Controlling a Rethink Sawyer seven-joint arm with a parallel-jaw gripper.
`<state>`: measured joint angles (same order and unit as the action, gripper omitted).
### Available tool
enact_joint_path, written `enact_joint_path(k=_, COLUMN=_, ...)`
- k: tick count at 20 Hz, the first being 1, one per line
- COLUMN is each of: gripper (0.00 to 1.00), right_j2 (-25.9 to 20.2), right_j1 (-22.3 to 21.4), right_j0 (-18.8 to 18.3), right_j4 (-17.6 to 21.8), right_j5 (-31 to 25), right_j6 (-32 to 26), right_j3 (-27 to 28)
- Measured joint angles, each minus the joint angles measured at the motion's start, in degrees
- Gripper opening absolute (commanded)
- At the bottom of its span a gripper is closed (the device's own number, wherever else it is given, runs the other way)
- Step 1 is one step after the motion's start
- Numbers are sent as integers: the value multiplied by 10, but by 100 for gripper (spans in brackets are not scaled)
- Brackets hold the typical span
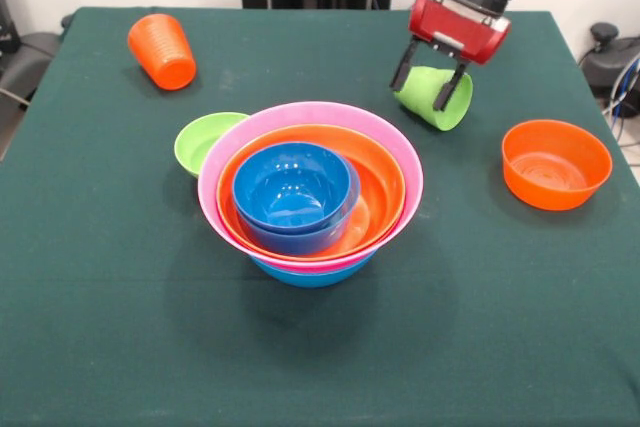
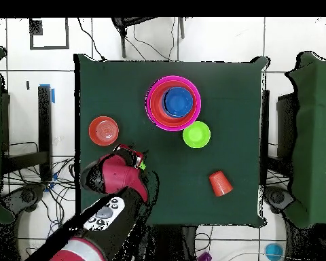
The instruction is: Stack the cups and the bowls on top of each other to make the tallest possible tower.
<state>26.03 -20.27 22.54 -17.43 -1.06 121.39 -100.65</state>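
Tower (image 1: pixel 310 192) so far is five nested bowls mid-table: blue base, pink, orange, two small blue inside. Small orange bowl (image 1: pixel 556 163) and lime bowl (image 1: pixel 205 141) aren't on it yet. Orange cup (image 1: pixel 163 50) lies tipped over, and the gripper (image 1: pixel 432 79) is open around the green cup (image 1: pixel 433 98).

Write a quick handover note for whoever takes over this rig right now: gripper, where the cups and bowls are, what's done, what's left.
Gripper: open around the lime green cup, tilted, at the table's far right in the front view.
Tower: large blue bowl as base, then pink, orange, and two small blue bowls nested inside.
Loose: small lime-green bowl touching the tower's left side, small orange bowl at right, orange cup on its side, far left.
Left: add both loose bowls and both cups.
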Motion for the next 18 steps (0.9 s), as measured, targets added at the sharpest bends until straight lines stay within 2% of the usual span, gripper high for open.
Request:
enact_joint_path(k=8, gripper=100, right_j2=-57, right_j1=0, right_j0=-57, right_j4=53, right_j5=55, right_j6=0, right_j3=-1)
enact_joint_path(k=11, gripper=100, right_j2=-68, right_j1=0, right_j0=-67, right_j4=63, right_j5=60, right_j6=0, right_j3=-1)
enact_joint_path(k=15, gripper=100, right_j2=-68, right_j1=0, right_j0=-60, right_j4=63, right_j5=60, right_j6=0, right_j3=-1)
enact_joint_path(k=18, gripper=100, right_j2=-58, right_j1=1, right_j0=-39, right_j4=61, right_j5=60, right_j6=0, right_j3=-1)
